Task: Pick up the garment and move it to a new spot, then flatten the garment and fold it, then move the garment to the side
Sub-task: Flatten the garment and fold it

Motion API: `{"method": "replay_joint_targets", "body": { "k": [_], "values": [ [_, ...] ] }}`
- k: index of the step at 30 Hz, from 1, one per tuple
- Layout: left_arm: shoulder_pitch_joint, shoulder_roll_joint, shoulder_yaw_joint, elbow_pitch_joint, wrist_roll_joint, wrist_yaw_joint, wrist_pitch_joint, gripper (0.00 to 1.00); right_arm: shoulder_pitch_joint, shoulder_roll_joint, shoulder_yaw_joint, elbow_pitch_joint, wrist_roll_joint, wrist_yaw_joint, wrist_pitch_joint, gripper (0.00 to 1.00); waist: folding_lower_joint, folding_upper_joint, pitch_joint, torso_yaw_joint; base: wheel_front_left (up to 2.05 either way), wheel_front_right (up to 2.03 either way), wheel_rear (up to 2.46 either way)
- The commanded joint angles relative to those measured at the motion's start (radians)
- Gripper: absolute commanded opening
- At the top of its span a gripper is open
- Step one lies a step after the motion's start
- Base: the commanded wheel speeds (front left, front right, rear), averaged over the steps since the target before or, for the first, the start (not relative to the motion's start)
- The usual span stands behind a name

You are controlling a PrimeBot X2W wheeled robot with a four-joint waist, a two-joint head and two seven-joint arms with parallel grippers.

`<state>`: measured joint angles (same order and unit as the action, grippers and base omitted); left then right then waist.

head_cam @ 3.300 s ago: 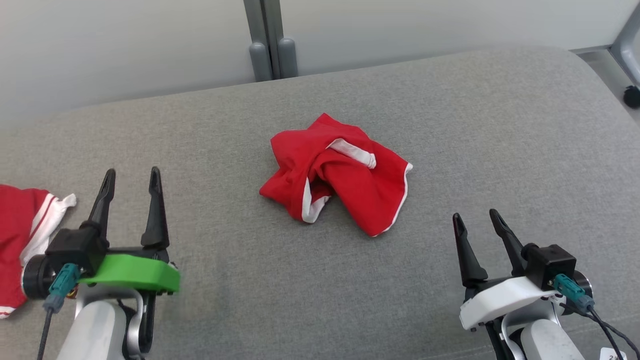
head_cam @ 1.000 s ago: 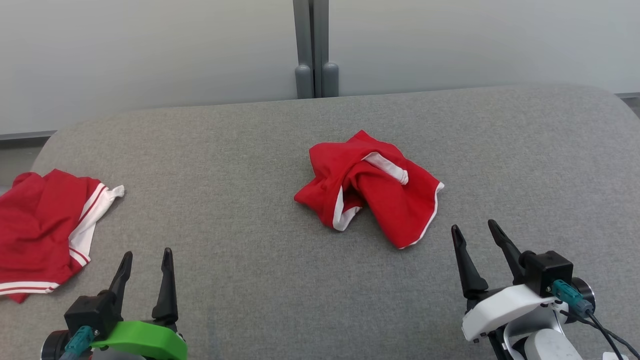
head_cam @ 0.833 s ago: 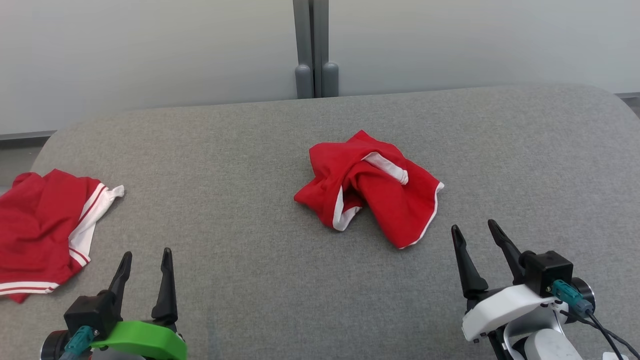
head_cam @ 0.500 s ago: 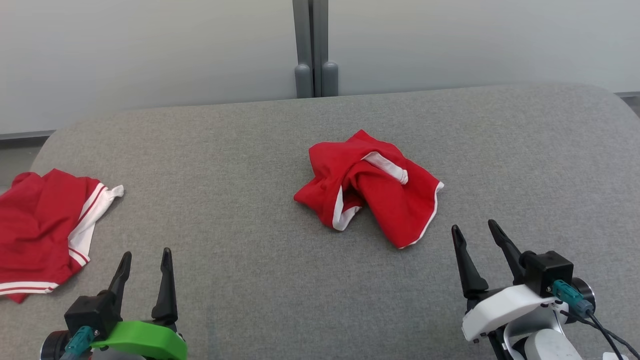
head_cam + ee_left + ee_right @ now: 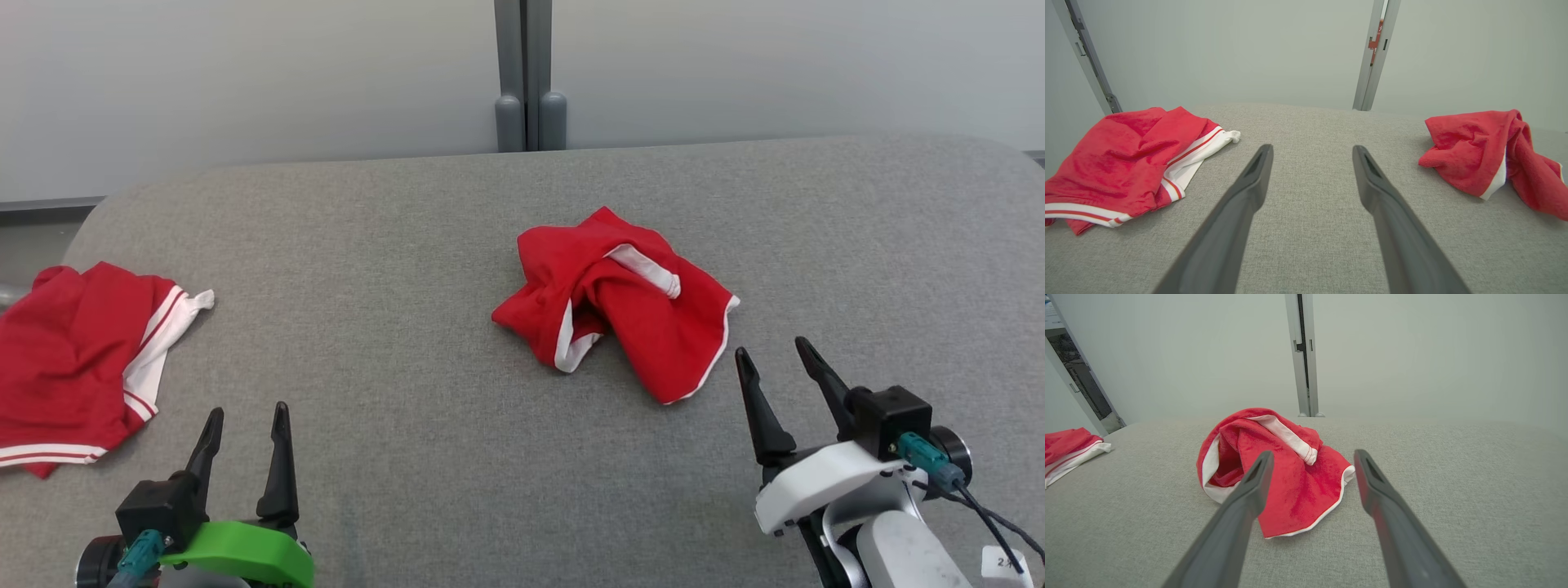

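Observation:
The garment [image 5: 612, 298] is a crumpled red piece with white trim, lying in a heap at the middle of the grey padded surface [image 5: 408, 245]. My right gripper [image 5: 770, 346] stands open just right of and nearer than the garment's near corner, apart from it. In the right wrist view the garment [image 5: 1290, 486] lies just beyond and to the left of the open right gripper [image 5: 1313, 452]. My left gripper [image 5: 249, 408] is open and empty at the lower left, far from the heap. In the left wrist view the garment [image 5: 1478, 151] lies to the right of the open left gripper [image 5: 1312, 148].
Another red garment with white striped bands [image 5: 73, 351] lies at the surface's left edge, also seen as a red garment [image 5: 1126, 159] in the left wrist view. A pale wall with a grey post [image 5: 529, 73] stands behind the surface's rounded far edge.
The head view has shifted a little, so everything sits slightly further right. My right gripper has edged a little closer to the garment. Both grippers stay open.

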<state>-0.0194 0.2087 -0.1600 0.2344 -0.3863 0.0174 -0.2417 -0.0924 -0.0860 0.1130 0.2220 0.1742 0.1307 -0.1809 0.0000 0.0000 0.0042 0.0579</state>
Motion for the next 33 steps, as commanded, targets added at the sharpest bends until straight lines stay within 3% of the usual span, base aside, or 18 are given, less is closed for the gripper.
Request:
{"method": "replay_joint_targets", "body": {
  "k": [1, 12, 32, 33],
  "values": [
    [-0.02, 0.001, 0.0, 0.004, 0.0, -0.001, -0.004, 1.0, -0.026, -0.013, 0.003, 0.007, -0.009, 0.0, 0.002, 1.0, 0.0, 0.0, 0.008, 0.013, 0.0, 0.0, 0.0],
    [-0.078, -0.024, -0.027, 0.025, 0.011, -0.007, -0.014, 1.0, -0.274, -0.084, 0.051, 0.146, -0.031, 0.0, 0.031, 1.0, 0.0, 0.0, 0.091, 0.1, 0.0, 0.0, 0.0],
    [-0.2, -0.098, -0.048, 0.092, 0.035, -0.052, -0.024, 1.0, -0.646, -0.174, 0.236, 0.679, -0.033, 0.0, 0.001, 1.0, 0.0, 0.0, 0.23, 0.232, 0.0, 0.0, 0.0],
    [-0.205, -0.103, -0.047, 0.094, 0.039, -0.053, -0.024, 1.0, -0.658, -0.174, 0.242, 0.704, -0.028, 0.0, 0.0, 0.85, 0.0, 0.0, 0.231, 0.237, 0.0, 0.0, 0.0]
  ]
}}
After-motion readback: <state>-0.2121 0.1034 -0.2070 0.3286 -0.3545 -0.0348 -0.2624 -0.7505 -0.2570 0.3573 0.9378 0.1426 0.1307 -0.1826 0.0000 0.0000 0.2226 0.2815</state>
